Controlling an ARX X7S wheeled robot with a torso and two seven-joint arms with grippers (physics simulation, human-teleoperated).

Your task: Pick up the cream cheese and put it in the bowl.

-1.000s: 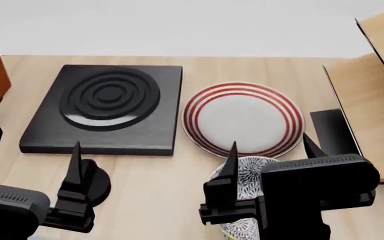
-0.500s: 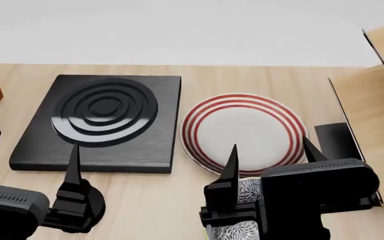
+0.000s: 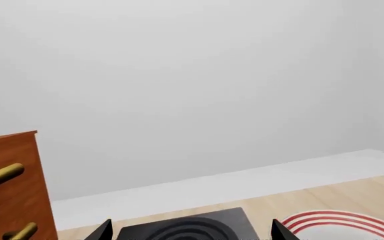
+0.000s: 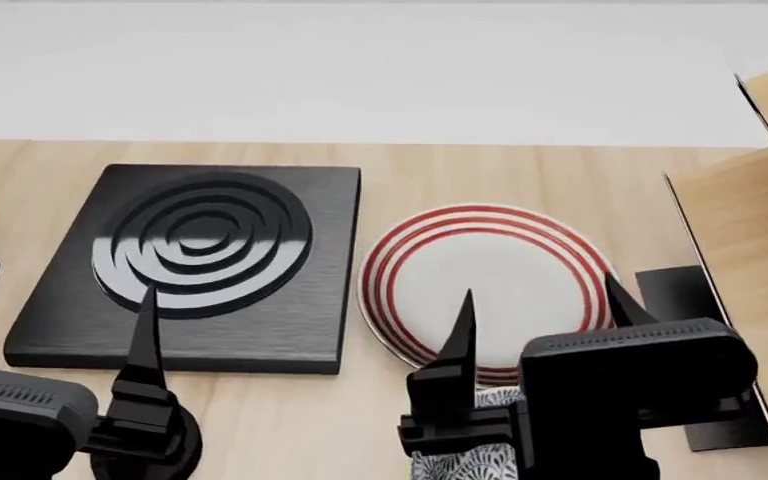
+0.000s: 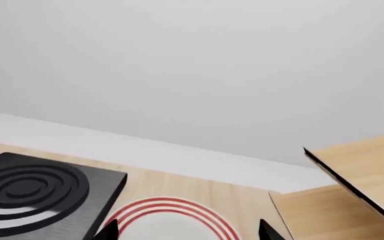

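The cream cheese is not in any view. Only a small patch of the bowl (image 4: 440,466), white with a dark leafy pattern, shows at the bottom edge of the head view, mostly hidden behind my right gripper (image 4: 540,290). That gripper is open and empty, its fingers spread over the near side of the red-striped plate (image 4: 484,275). My left gripper (image 4: 60,285) is open and empty over the near left corner of the black stove plate (image 4: 204,255). In the wrist views the left gripper (image 3: 190,230) and right gripper (image 5: 188,230) show only spread fingertips.
A wooden box (image 4: 758,230) with an open flap stands at the right, a flat black panel (image 4: 684,300) beside it. A brown cabinet (image 3: 8,190) with brass handles is at the left. A round black knob-like thing (image 4: 171,450) sits near the left gripper.
The head view has shifted: stove plate, red-striped plate and bowl slid down the picture, and the bowl is now mostly cut off. Both grippers keep their place and stay open.
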